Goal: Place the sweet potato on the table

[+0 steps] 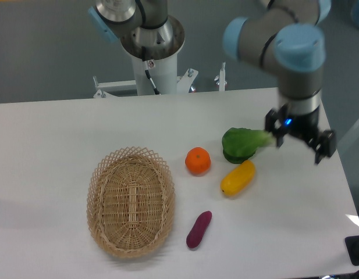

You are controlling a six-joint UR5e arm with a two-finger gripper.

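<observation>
Beside the wicker basket (131, 201), sweet potato (199, 229) on table (51, 139); jaws spread, gripping nothing.

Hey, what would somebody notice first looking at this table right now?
Probably the big oval wicker basket at the table's front left, empty, with the purple sweet potato lying just right of it. Above sit an orange, a yellow vegetable and a leafy green, with the gripper open at far right.
</observation>
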